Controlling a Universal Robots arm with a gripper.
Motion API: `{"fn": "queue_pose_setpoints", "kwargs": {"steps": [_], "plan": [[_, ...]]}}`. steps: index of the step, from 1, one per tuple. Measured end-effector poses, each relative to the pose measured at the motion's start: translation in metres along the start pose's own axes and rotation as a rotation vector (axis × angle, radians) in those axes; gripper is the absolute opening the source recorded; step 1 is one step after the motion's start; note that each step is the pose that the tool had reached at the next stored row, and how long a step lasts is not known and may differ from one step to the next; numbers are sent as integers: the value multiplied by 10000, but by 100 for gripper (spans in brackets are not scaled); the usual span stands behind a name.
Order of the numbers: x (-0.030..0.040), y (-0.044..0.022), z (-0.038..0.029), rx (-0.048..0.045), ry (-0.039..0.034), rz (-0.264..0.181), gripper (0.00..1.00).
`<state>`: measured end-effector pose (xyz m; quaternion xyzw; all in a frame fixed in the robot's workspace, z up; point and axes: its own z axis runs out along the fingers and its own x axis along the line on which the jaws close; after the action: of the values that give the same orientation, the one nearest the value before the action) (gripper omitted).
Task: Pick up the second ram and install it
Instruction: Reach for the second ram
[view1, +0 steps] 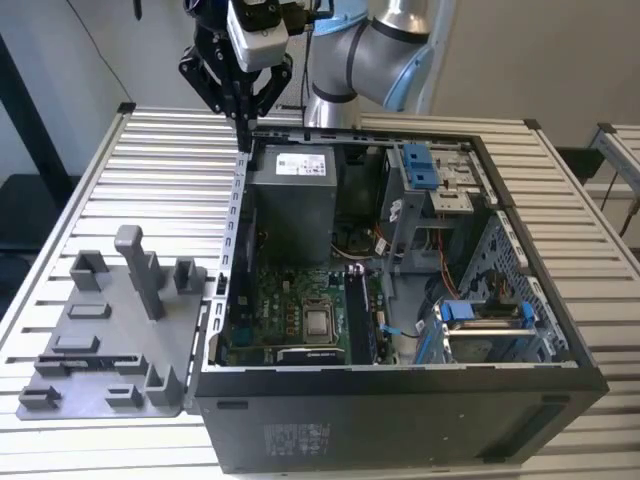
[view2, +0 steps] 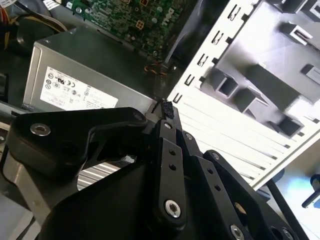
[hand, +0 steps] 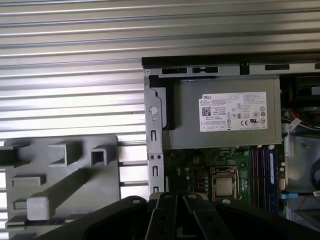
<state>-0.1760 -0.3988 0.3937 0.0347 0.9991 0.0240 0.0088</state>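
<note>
**Black fingers closed at the case corner, nothing in their grip**

Grey slatted metal makes up the table (view1: 150, 170), and on it lies the open computer case (view1: 400, 420), the biggest thing in the scene. On the exterior view's left, close beside the case, sits the grey plastic tray (view1: 110, 350) with its upright pegs. Inside the case, the grey power supply (view1: 290, 205) fills the far corner, and the green motherboard (view1: 270, 300) lies nearer the camera with the CPU socket (view1: 318, 322) on it.

The gripper (view1: 243, 130) hangs above the far corner of the case on the tray's side, its tips just over the rim beside the power supply. Its fingers (view2: 167, 165) are pressed together, with nothing visible between them.

A blue-green memory stick (hand: 271, 172) stands on edge in the slots just beside the CPU socket, well apart from the gripper. I cannot tell whether it is the one the task means or its fellow.

By my judgement the arm is between steps: either the pick-up is not yet made or the seating is already done, and these views do not settle which. Any grasp of so thin a board would call for parted fingers squared to its long edges. Seating it would call for a straight, even push into the slot.
</note>
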Motion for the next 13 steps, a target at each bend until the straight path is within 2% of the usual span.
{"fn": "queue_pose_setpoints", "kwargs": {"steps": [6, 13], "plan": [[126, -9, -1, 0, 2, -13, 11], [311, -21, -4, 0, 7, -31, 11]]}}
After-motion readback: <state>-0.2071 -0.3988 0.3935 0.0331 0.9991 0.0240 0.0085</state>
